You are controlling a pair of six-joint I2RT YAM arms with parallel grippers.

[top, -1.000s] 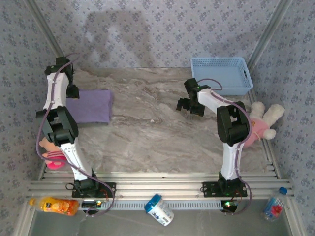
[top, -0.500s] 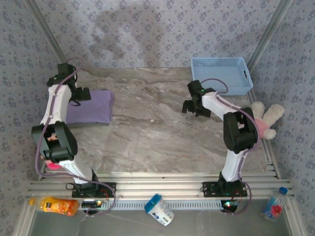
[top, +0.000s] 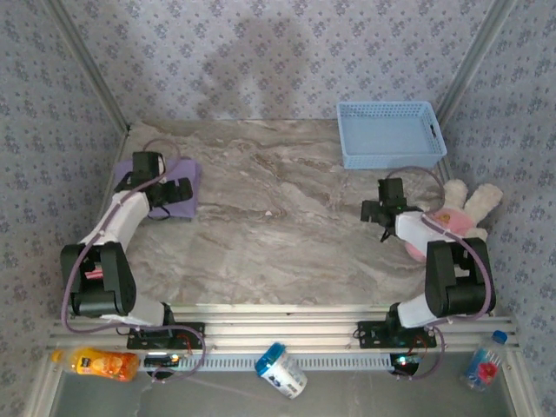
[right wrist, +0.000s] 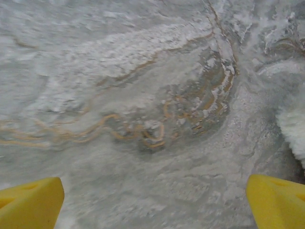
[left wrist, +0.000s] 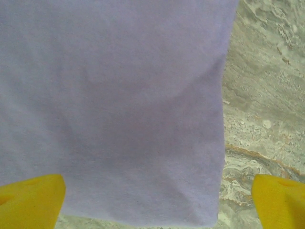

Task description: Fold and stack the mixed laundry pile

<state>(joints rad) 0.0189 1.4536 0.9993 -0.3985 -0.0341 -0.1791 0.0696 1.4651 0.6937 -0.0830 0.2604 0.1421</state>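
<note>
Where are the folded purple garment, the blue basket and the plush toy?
folded purple garment (left wrist: 114, 105): left wrist view, on the middle of its flat upper face.
blue basket (top: 391, 160): top external view, on its near wall.
plush toy (top: 473, 201): top external view, on its white fluffy end.

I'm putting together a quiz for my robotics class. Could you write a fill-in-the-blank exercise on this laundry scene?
1. The left gripper hangs over a folded ____ shirt.
2. It and the right gripper both have their jaws ____.
3. The plush toy lies at the ____ edge of the table.
Missing words: purple; open; right.
</note>
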